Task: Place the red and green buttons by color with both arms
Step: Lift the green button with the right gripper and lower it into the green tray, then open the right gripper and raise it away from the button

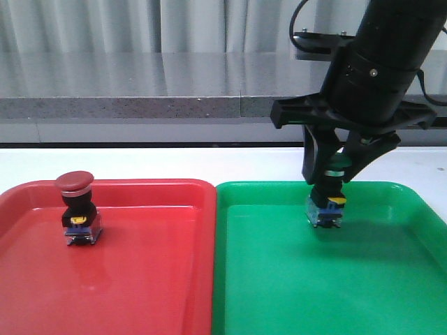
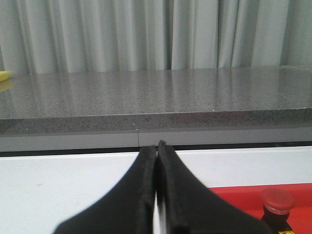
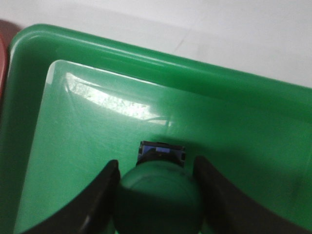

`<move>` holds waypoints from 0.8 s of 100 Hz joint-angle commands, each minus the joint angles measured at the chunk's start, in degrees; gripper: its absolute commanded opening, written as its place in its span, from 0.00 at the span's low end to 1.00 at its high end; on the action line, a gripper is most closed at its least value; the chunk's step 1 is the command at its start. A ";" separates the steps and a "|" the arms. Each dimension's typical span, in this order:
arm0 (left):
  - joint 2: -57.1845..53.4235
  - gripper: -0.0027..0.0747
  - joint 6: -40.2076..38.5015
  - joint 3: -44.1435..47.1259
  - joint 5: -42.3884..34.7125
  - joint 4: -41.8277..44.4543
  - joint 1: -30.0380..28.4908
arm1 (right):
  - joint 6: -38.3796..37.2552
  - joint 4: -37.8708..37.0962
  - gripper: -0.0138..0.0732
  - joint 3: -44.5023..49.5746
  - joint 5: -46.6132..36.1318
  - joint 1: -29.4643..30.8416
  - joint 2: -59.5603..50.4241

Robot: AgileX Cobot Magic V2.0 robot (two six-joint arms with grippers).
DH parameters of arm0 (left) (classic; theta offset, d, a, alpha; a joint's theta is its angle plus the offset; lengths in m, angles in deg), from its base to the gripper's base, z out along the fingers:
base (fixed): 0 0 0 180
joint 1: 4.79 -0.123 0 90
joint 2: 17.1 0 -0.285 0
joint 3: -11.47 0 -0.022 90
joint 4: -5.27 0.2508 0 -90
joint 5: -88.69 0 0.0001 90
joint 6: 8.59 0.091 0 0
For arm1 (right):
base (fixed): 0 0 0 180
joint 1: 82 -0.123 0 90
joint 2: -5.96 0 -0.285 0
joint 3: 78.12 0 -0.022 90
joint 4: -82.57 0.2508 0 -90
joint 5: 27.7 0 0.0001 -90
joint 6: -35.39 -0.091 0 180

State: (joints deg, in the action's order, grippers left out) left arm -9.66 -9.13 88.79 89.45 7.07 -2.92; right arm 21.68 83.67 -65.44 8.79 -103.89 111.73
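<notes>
My right gripper (image 1: 334, 183) pinches the green button (image 1: 326, 206) over the green tray (image 1: 391, 279): I should lower straight and open gently; my left gripper (image 2: 156, 161) is closed, empty.

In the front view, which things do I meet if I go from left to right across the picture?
Red tray → red button standing in it → green tray → green button, gripped by the right hand.

Pale grey pleated curtains (image 1: 140, 24) hang behind a speckled grey stone counter (image 1: 126, 87). In front lies a white tabletop (image 1: 140, 164) under soft, even light.
</notes>
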 commanded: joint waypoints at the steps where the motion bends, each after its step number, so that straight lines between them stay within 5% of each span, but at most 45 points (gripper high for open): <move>1: -1.64 0.01 -0.63 2.40 -4.66 -0.18 -0.20 | -1.26 -0.33 0.43 -0.30 -4.20 -0.19 -3.09; 59: -1.64 0.01 -0.63 2.40 -4.66 -0.18 -0.20 | -1.58 -0.25 0.44 0.14 -4.19 -0.23 0.61; 80: -1.64 0.01 -0.63 2.40 -4.66 -0.18 -0.20 | -1.58 -0.25 0.69 0.14 -3.10 -0.23 0.56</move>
State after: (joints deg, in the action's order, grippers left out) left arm -9.66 -9.13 88.79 89.45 7.07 -2.92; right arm 20.17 83.67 -64.36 6.13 -104.11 114.26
